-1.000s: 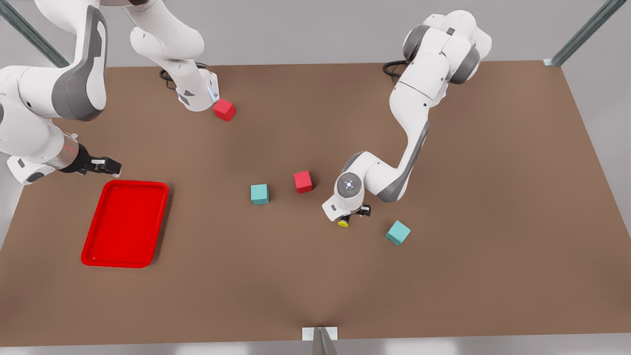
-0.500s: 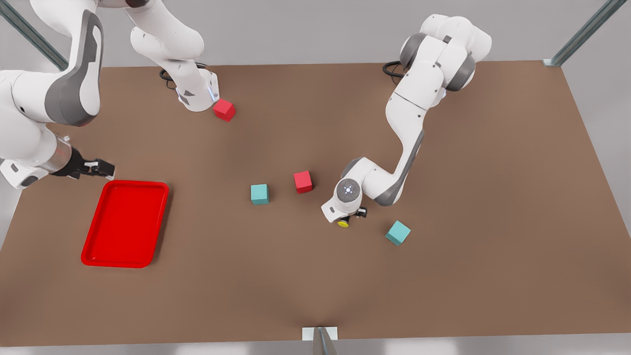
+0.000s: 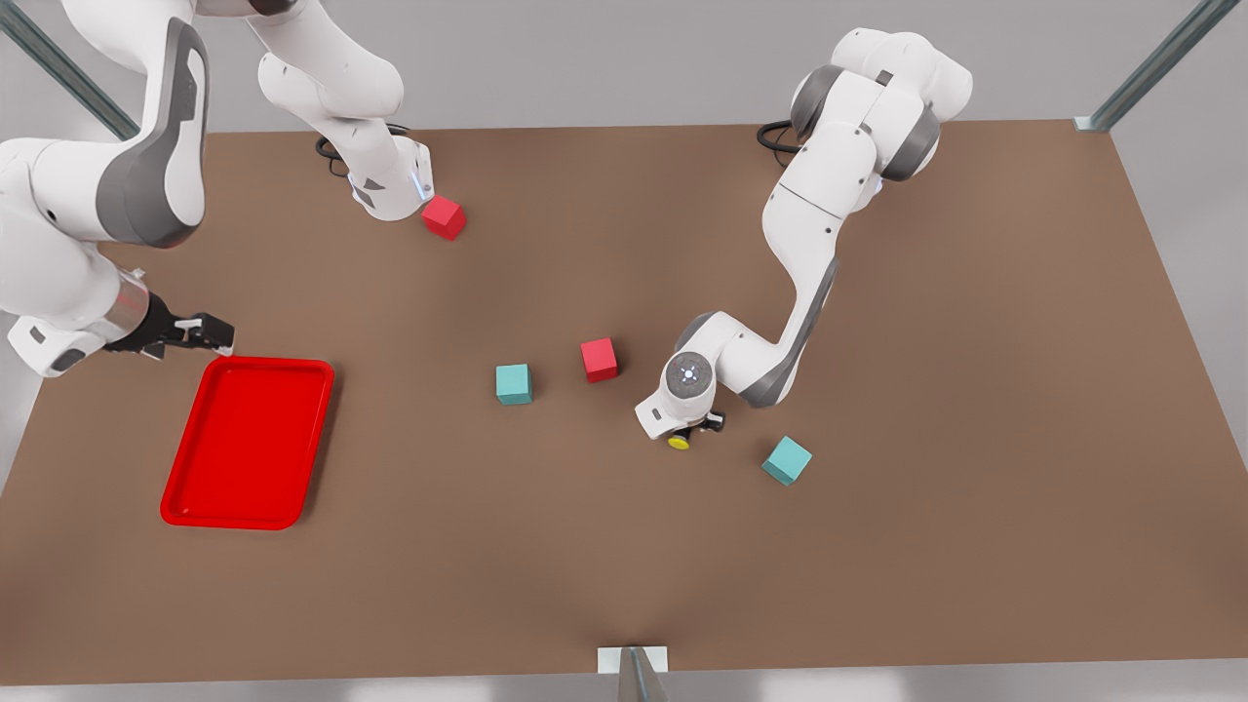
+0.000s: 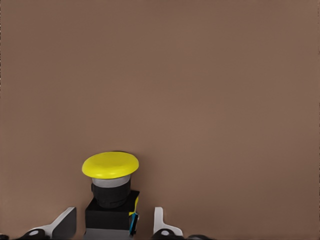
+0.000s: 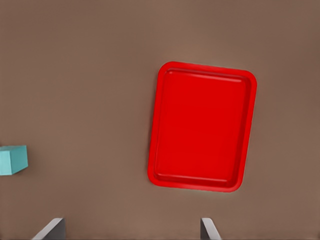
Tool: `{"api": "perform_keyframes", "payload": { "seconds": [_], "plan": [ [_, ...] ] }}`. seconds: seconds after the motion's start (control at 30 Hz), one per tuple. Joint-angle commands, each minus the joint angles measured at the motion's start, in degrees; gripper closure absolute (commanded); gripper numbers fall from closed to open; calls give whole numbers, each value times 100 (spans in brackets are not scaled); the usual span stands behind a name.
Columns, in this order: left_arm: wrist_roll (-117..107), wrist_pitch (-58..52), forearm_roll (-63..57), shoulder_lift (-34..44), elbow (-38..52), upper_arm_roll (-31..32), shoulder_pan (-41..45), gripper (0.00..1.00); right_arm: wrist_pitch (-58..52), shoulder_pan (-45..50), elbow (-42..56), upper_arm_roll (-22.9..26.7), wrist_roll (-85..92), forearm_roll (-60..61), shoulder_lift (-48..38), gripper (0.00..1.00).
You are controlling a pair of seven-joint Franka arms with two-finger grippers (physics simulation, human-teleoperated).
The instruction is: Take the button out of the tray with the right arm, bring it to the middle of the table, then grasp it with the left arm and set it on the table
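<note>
The button (image 3: 679, 442), a black body under a yellow cap, rests on the brown table (image 3: 624, 546) near its middle. In the left wrist view the button (image 4: 111, 187) stands between the fingers with a thin gap on each side. My left gripper (image 3: 694, 429) is down around it and open. The red tray (image 3: 249, 442) lies at the front view's left with nothing in it. Open and holding nothing, my right gripper (image 3: 207, 333) hovers just past the tray's far edge. From the right wrist camera I see the tray (image 5: 202, 125) and my own fingertips (image 5: 50, 227) spread wide.
A red cube (image 3: 599, 359) and a teal cube (image 3: 514, 383) sit just beyond the button toward the front view's left. Another teal cube (image 3: 786, 460) lies to its right. A red cube (image 3: 444, 216) rests by an arm base at the back.
The right gripper drifted slightly toward the front view's left beside the tray. The left arm's wrist shifted a little over the button, which stayed put.
</note>
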State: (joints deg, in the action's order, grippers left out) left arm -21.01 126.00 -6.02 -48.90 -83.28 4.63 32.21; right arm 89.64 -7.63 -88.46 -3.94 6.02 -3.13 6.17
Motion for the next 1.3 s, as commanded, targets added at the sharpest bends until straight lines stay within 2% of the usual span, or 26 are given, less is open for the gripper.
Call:
{"api": "perform_keyframes", "payload": {
  "seconds": [0.0, 0.03, 0.1, 0.13, 0.2, 0.33, 0.57, 0.77, 0.9, 0.97, 1.03, 1.27],
  "plan": [
    [18, -22, 4, 21, 5, -6, -4, 33, -157, 7, 13, -2, 154, 14, -1, 0],
    [18, -40, 4, 21, -4, -6, 4, 33, -183, -11, 13, 7, 172, 6, -28, 0],
    [-43, -49, 4, 38, -4, -6, 22, 45, -183, -11, 13, 7, 163, 14, -19, 0],
    [-43, -119, 4, 47, -4, -6, 13, 57, -262, -20, 22, 16, 163, 6, -19, 0],
    [-43, -251, 4, 82, 14, -6, -31, 62, -254, -20, 22, 34, 163, -3, -19, 0],
    [-52, -585, 22, 275, 75, -41, -145, 63, -263, -2, 22, 34, 163, -12, -37, 0],
    [-219, -1956, 83, 935, 225, -32, -602, 63, -227, -11, 22, 25, 163, 14, -10, 0],
    [-2257, -3459, 101, 1866, 198, -32, -1068, 63, -157, 15, 110, 16, 154, 14, 7, 0],
    [-4375, -3433, 681, 2622, -258, -32, -1648, 62, 115, 86, 330, -10, 207, -38, 165, 0],
    [-5508, -3309, 681, 2947, -557, -32, -1613, 62, 686, 103, 321, -45, 225, -38, 447, 0],
    [-5721, -3151, 558, 3255, -1128, 3, -1481, 62, 1144, 252, 330, -81, 207, -29, 579, 0],
    [-5747, -2642, -242, 3176, -1638, 126, -954, 62, 1240, 332, 321, -98, 198, -38, 693, 0]
  ]
}}
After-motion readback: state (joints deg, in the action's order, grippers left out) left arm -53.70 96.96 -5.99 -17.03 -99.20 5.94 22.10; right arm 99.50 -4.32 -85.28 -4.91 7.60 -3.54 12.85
